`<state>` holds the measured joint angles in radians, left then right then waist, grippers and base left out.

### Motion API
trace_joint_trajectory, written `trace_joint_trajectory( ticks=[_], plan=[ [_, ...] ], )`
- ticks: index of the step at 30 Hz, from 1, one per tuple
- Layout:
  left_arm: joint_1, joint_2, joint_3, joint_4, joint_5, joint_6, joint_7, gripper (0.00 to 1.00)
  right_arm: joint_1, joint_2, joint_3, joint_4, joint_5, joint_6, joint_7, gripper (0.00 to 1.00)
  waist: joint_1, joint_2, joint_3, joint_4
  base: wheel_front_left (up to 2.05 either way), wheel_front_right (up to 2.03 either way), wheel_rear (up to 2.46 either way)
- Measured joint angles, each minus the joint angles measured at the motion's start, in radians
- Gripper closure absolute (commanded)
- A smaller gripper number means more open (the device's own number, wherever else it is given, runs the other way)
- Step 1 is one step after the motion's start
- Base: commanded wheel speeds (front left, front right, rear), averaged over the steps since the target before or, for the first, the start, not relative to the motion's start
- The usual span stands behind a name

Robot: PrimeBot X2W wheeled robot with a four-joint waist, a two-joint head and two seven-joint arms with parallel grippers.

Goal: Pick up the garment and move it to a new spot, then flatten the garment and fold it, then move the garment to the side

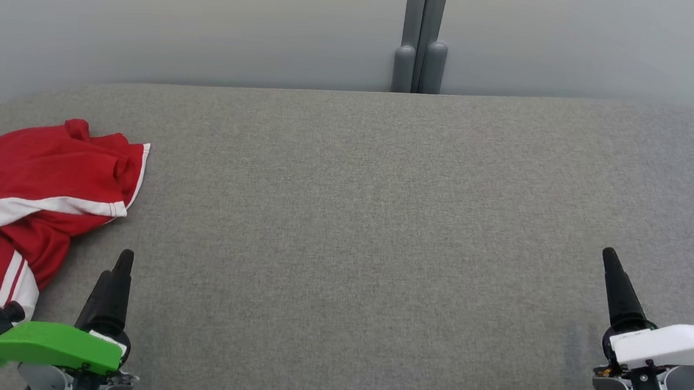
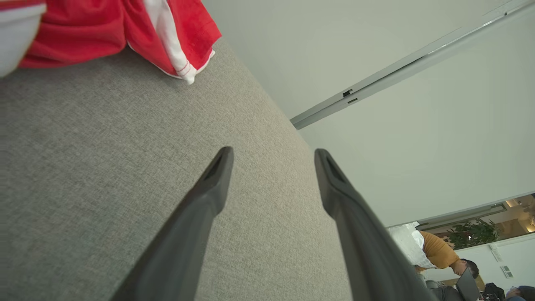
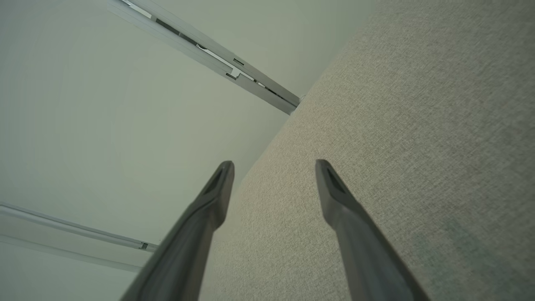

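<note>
Lying crumpled — red garment (image 1: pixel 16 188), grey surface (image 1: pixel 382 224)

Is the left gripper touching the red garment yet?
Apart. The left wrist view shows the left gripper open over the bare grey padded surface, with the red garment lying well beyond its fingertips.

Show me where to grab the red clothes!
Probably the bunched fold by the white-trimmed corner of the garment, reached from its right by the open left gripper. It lies crumpled at the table's left edge, and that corner sits nearest.
</note>
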<state>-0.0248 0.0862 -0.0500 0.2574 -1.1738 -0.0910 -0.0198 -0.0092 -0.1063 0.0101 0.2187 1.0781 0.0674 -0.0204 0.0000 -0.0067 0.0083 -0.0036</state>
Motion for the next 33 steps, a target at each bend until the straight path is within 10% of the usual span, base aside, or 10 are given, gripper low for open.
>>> trace_joint_trajectory(
  ticks=[33],
  plan=[
    [0.030,-0.002,-0.021,-0.046,0.449,0.035,-0.110,0.00,0.044,-0.050,0.105,-0.024,-0.478,-0.061,-0.113,0.00,0.0000,0.0000,0.004,-0.003,0.00,0.00,0.00]
  ],
)
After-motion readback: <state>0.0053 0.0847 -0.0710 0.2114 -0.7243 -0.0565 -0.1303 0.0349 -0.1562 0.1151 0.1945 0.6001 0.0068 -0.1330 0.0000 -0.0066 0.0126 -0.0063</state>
